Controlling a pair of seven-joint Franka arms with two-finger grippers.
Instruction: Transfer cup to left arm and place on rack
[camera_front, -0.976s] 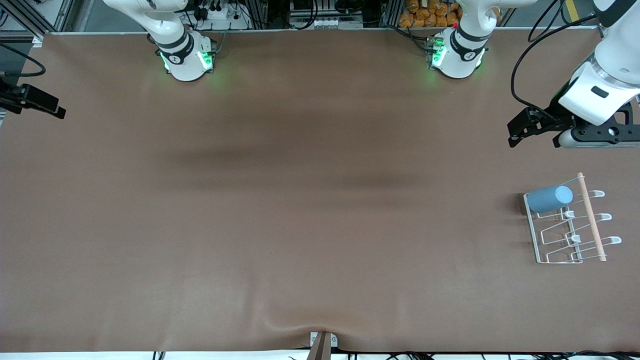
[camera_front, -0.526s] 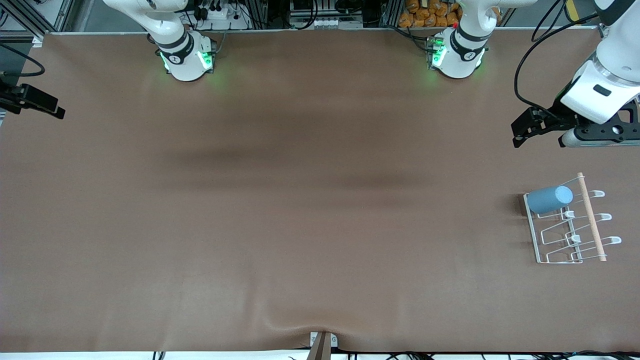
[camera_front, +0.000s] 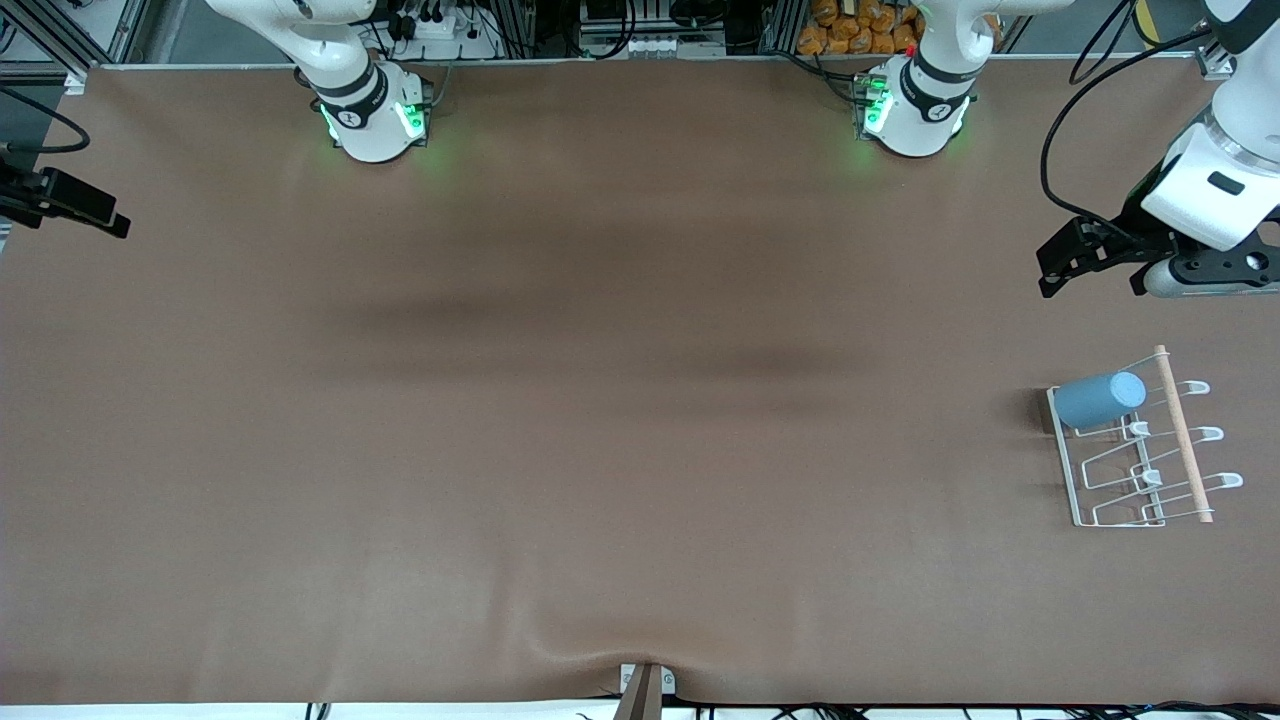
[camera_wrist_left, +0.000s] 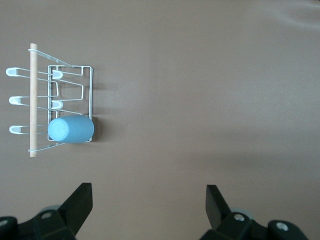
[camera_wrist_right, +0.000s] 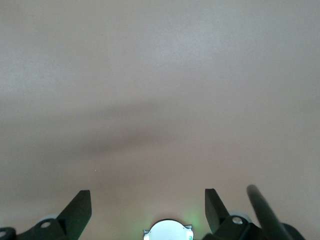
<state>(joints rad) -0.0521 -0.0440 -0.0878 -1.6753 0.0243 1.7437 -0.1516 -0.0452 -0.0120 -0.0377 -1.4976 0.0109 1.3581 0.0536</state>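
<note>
Resting on the rack (camera_front: 1145, 470), your cup (camera_front: 1098, 397) lies at its farther end.
You see the left gripper (camera_wrist_left: 148, 200) spread over bare table (camera_front: 600, 400); the right gripper (camera_wrist_right: 147, 200) is spread too.

The brown table (camera_front: 600, 400) is left open across its middle and the right arm's end, passage being blocked only at the left arm's end, where the rack (camera_front: 1120, 480) stands with the cup (camera_front: 1098, 398) lying on its row farthest from the front camera.

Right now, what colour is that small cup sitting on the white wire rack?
Light blue; the small plastic cup shows best in the left wrist view.
</note>
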